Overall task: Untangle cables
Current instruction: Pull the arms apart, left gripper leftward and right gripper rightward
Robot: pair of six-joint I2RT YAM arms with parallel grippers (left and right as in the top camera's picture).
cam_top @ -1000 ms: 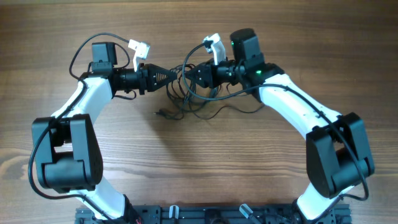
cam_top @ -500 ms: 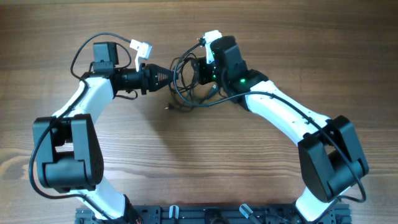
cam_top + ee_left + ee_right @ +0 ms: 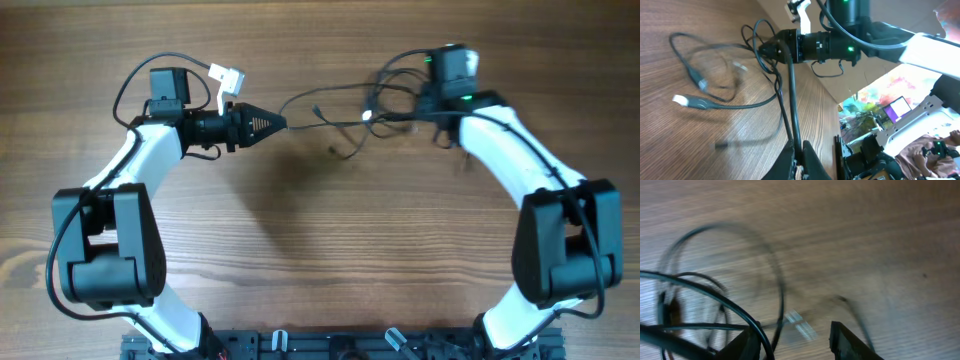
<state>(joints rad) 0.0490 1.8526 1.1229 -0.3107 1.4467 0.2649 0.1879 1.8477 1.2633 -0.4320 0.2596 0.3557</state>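
My left gripper (image 3: 278, 123) is shut on one of the thin black cables (image 3: 340, 122), which runs taut to the right toward my right gripper (image 3: 405, 105). The remaining cables hang in loops (image 3: 385, 85) around that gripper, with a silver tip (image 3: 368, 115) dangling below. The left wrist view has the held cable (image 3: 791, 95) rising from my pinched fingers (image 3: 800, 161) to the right gripper (image 3: 761, 50), beside loose loops (image 3: 715, 75) and a pale plug (image 3: 682, 100). In the right wrist view the jaws stand apart, and a cable (image 3: 730, 307) lies across the left finger (image 3: 747, 345).
A bare wooden table (image 3: 320, 250) lies under everything. Both arm bases stand at the near edge. A loose cable end (image 3: 345, 150) trails just below the taut line.
My right arm has swung right and away, dragging the cable bundle with it and stretching one cable out from the left gripper. The left arm has stayed put.
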